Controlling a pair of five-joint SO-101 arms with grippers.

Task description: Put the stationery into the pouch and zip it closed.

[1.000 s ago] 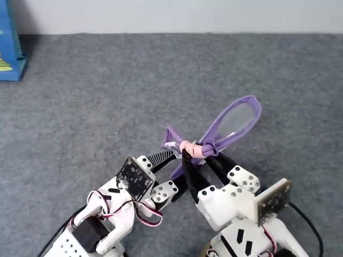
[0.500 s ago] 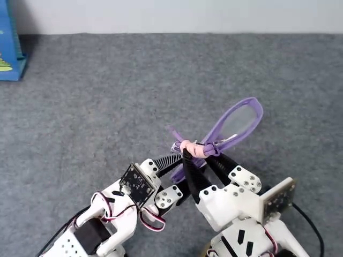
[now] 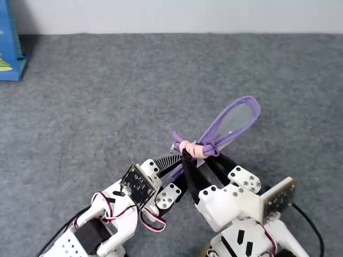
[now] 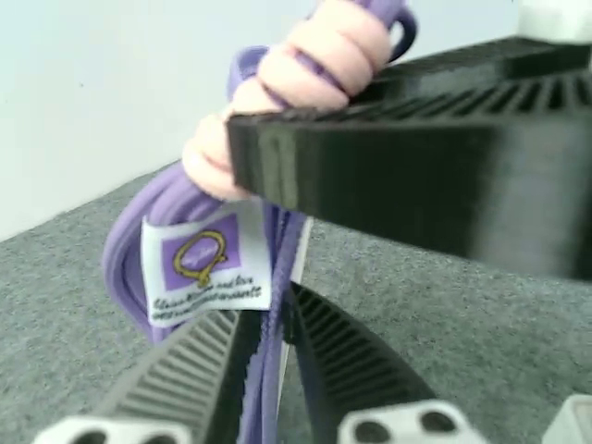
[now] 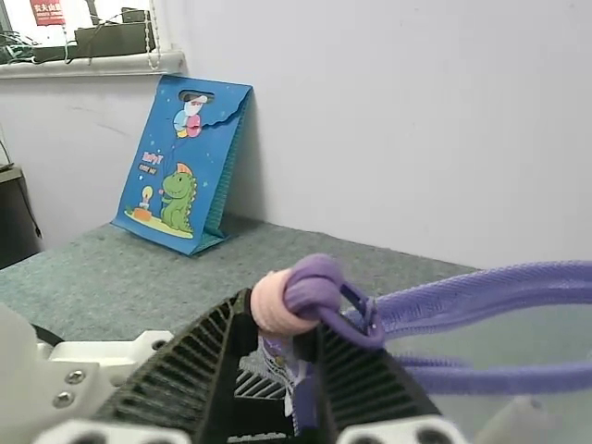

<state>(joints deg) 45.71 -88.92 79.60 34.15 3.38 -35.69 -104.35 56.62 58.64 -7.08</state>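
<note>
Pouch, purple with a clear panel, is held up off the grey desk just in front of the two arms. In the high view its long axis slants away from them: the near end is bunched at the pincers and the rounded far end points outward and toward the right arm's side. I cannot tell whether its zip is open or drawn.

A pink cord is wound around the bunched near end, and a white label hangs from the purple fabric just below it.

The left pincer is pressed together on the pouch, with a fold of purple edge squeezed between its ribbed fingers beside the label. The right pincer is also closed to a narrow slit, pinching the same end of the pouch, and the pink cord sits on top of its fingertips. One of its black fingers crosses just above the left pincer, with the cord touching its tip.

A blue gift bag with a dinosaur on it stands at the desk's far corner against the white wall, well apart from the pouch
</note>
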